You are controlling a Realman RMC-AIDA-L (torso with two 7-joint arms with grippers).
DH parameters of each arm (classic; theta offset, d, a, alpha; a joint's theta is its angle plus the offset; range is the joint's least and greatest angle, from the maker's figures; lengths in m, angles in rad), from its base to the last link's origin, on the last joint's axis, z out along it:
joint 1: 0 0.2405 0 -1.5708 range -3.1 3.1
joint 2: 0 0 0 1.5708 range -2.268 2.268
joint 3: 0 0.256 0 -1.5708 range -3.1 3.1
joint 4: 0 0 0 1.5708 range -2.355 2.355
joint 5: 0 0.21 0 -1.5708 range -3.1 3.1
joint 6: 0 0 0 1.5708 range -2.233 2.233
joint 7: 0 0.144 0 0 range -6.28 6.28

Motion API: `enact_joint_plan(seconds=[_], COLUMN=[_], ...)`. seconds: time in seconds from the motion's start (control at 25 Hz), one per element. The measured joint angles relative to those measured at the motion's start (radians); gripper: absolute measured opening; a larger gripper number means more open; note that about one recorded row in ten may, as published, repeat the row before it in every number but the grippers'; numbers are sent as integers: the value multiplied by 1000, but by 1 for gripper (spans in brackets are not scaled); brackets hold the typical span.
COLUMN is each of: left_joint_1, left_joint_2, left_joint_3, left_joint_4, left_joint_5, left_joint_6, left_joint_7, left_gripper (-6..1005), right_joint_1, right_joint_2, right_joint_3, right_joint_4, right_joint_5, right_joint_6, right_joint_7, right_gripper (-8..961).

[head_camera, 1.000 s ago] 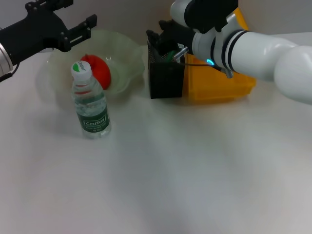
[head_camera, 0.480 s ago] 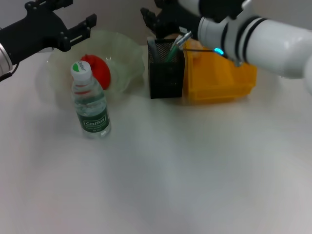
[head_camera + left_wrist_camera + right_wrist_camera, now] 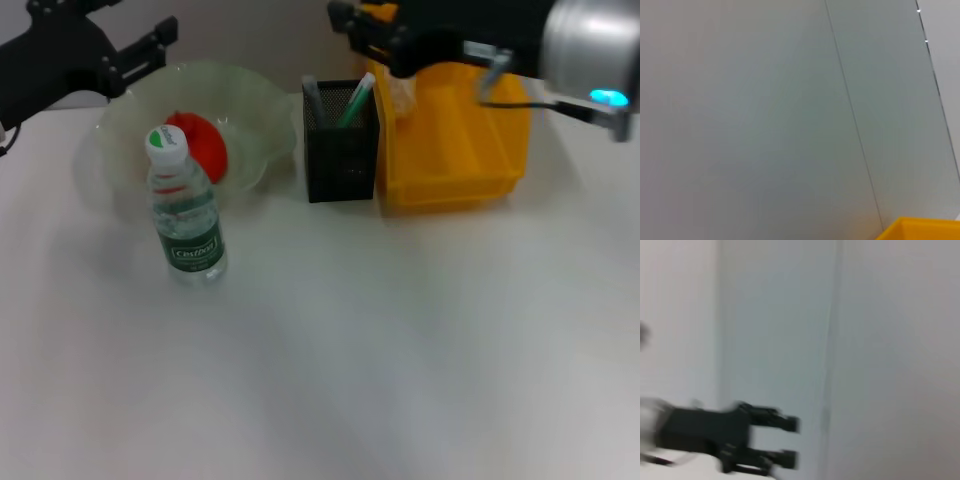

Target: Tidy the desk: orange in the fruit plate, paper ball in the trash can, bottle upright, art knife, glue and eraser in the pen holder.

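White tabletop point(image 3: 380, 350): matte, lies below left gripper point(image 3: 138, 20) and right gripper point(image 3: 350, 20). Pale grey wall point(image 3: 765, 100): beyond both grippers. Thin dark seam point(image 3: 850, 110) runs down wall panel; fainter seam point(image 3: 832, 340) in right wrist view.

The left gripper point(image 3: 150, 45) is all black. It has flat, blocky parts and two straight black fingers point(image 3: 160, 32) with square ends. The arm behind it is white, and thick. The right gripper point(image 3: 375, 30) is also black and chunky. Behind it sits a round silver-grey part point(image 3: 585, 40) with a small bright blue light point(image 3: 603, 97). A thin dark cable point(image 3: 560, 103) loops under that part.
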Motion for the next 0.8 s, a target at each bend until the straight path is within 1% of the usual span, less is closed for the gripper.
enact_joint_plan(seconds=[0.04,0.08,0.12,0.16,0.2,0.24,0.36,0.4,0.44,0.52,0.56,0.6,0.64,0.68,0.72,0.76,0.8], left_joint_1=[0,5,5,5,15,15,22,22,30,36,36,39,39,46,46,48,48], left_joint_2=[0,1,1,1,2,2,2,2,3,3,3,4,4,10,10,17,17], left_joint_3=[0,0,0,0,0,0,-1,-1,-2,-2,-2,-2,-2,-2,-2,2,2], left_joint_4=[0,3,3,3,16,16,24,24,32,38,38,40,40,40,40,38,38], left_joint_5=[0,-6,-6,-6,-10,-10,-10,-10,-10,-10,-10,-10,-10,-8,-8,-2,-2], left_joint_6=[0,0,0,0,3,3,13,13,29,40,40,53,53,102,102,129,129], left_joint_7=[0,0,0,0,1,1,1,1,-6,-9,-9,-10,-10,-11,-11,-16,-16], left_gripper=[686,686,686,686,686,685,685,685,685,685,685,685,685,685,685,685,685], right_joint_1=[0,-7,-15,-19,-21,-21,-6,25,25,56,72,95,95,102,109,115,124], right_joint_2=[0,0,-1,-1,-2,-2,-4,-6,-6,-18,-30,-67,-67,-84,-102,-117,-134], right_joint_3=[0,49,111,158,263,263,412,542,542,645,696,755,755,763,767,767,768], right_joint_4=[0,5,15,30,77,77,180,287,287,381,433,532,532,571,606,641,682], right_joint_5=[0,70,154,206,303,303,401,438,438,432,418,369,369,343,315,289,245], right_joint_6=[0,-62,-141,-198,-322,-322,-517,-682,-682,-806,-867,-960,-960,-985,-1005,-1021,-1035], right_joint_7=[0,-38,-82,-108,-162,-162,-237,-295,-295,-337,-363,-411,-411,-428,-448,-467,-501], right_gripper=[342,343,343,343,343,343,343,345,347,351,353,355,357,359,361,363,365])
